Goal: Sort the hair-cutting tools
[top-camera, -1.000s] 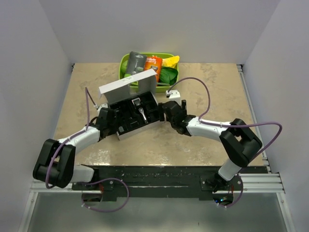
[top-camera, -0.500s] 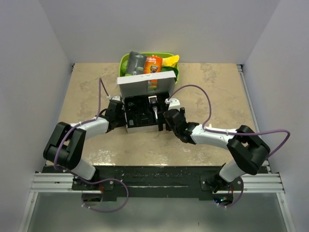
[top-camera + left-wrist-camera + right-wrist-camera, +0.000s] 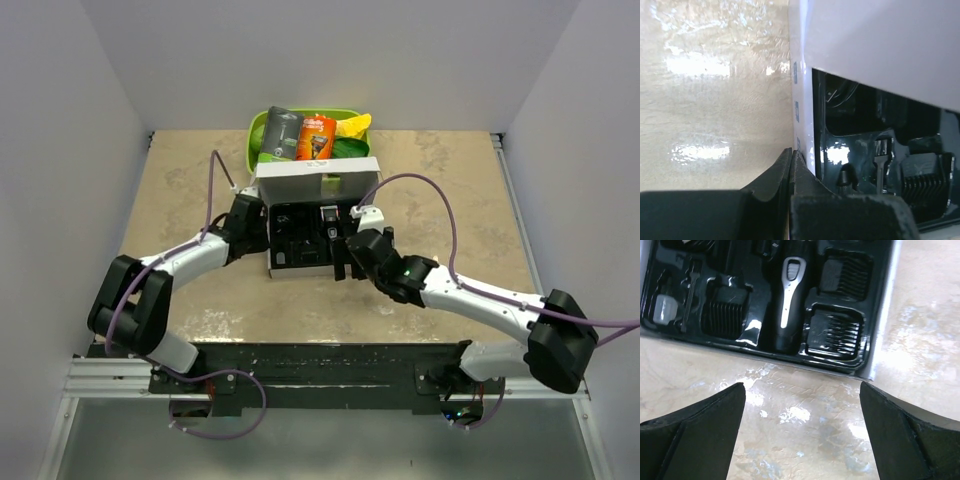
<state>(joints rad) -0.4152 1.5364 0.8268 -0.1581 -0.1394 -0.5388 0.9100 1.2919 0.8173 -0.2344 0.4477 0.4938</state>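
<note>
An open white box (image 3: 318,182) holds a black tray (image 3: 755,337) with the hair-cutting tools. The slim black clipper (image 3: 788,305) with a silver strip lies in the middle of the tray and also shows in the top view (image 3: 328,220). Black guide combs (image 3: 836,333) sit in pockets on both sides of it. I cannot pick out the small curved piece. My left gripper (image 3: 791,156) is shut, pressed against the box's left outer wall (image 3: 801,105); it also shows in the top view (image 3: 262,235). My right gripper (image 3: 802,390) is open and empty over the table, just in front of the tray's near edge.
A green basket (image 3: 258,128) stands behind the box with the grey-and-green razor package (image 3: 281,133) and the orange razor package (image 3: 318,137) in it. The raised box lid hides part of the basket. Bare table lies on both sides of the box and in front of it.
The box has turned square to me and shifted right. My left gripper followed its left wall. My right gripper went from the box's right side to its front.
</note>
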